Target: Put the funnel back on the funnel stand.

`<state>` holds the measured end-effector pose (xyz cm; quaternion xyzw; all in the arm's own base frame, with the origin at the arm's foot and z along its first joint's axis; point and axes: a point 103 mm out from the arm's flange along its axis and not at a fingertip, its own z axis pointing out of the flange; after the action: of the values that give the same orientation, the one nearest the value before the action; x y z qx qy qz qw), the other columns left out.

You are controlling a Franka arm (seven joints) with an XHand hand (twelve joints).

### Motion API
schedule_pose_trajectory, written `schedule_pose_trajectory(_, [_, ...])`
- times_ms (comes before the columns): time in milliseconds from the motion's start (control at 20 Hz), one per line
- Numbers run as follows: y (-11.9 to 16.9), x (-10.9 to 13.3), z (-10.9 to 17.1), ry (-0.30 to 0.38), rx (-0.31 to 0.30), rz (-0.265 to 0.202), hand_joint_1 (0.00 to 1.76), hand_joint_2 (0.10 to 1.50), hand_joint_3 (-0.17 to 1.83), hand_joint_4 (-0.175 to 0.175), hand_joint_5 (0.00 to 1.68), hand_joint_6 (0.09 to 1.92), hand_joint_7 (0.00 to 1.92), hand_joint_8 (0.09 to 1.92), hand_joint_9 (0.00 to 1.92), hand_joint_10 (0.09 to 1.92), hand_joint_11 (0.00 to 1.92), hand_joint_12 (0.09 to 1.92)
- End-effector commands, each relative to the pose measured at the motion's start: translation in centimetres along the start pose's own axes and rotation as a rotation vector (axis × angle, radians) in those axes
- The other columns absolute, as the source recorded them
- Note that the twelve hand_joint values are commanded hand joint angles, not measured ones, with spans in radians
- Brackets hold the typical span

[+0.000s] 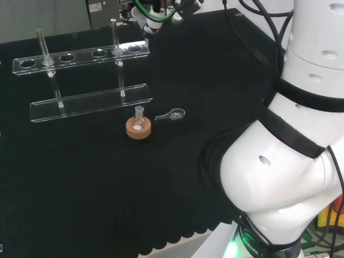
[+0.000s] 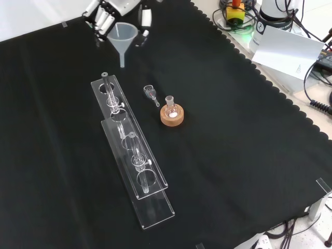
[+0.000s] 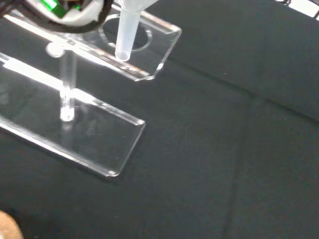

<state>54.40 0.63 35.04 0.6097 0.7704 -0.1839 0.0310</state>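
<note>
At the top of the front view my hand [image 2: 110, 13] is shut on the rim of a clear plastic funnel [image 2: 123, 35], which hangs upright with its stem pointing down. The funnel stand [image 2: 122, 140] is a clear acrylic rack: a top shelf with a row of holes, held on two posts over a base plate. In the front view the stem tip hangs just beyond the stand's far end. In the wrist view the funnel stem [image 3: 124, 30] sits over the end hole of the stand's top shelf [image 3: 162, 42], a little above it. In the head view the hand [image 1: 152, 19] is above the right end of the stand [image 1: 80, 55].
A cork ring with a small glass flask [image 2: 171, 115] [image 1: 138, 128] stands beside the stand. A small glass stopper [image 2: 151, 93] [image 1: 172, 114] lies next to it. The arm's white links [image 1: 290, 161] rise at the head view's right. The cloth's scalloped edge [image 2: 270, 83] runs along the front view's right.
</note>
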Motion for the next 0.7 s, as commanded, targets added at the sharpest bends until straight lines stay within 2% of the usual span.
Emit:
schedule_pose_trajectory(50, [2.2, -1.0, 0.4, 0.005, 0.024, -0.018, 0.81, 0.68, 0.55, -0.039, 0.47, 0.65, 0.50, 0.76, 0.78, 0.64, 0.24, 1.36])
schedule_pose_trajectory(250, [3.4, -1.4, 0.7, 0.009, 0.008, -0.015, 0.81, 0.68, 0.55, -0.039, 0.46, 0.65, 0.50, 0.76, 0.78, 0.64, 0.24, 1.36])
schedule_pose_trajectory(700, [3.9, -1.3, 0.3, 0.033, -0.012, -0.023, 0.81, 0.68, 0.56, -0.040, 0.46, 0.64, 0.49, 0.76, 0.78, 0.64, 0.24, 1.36])
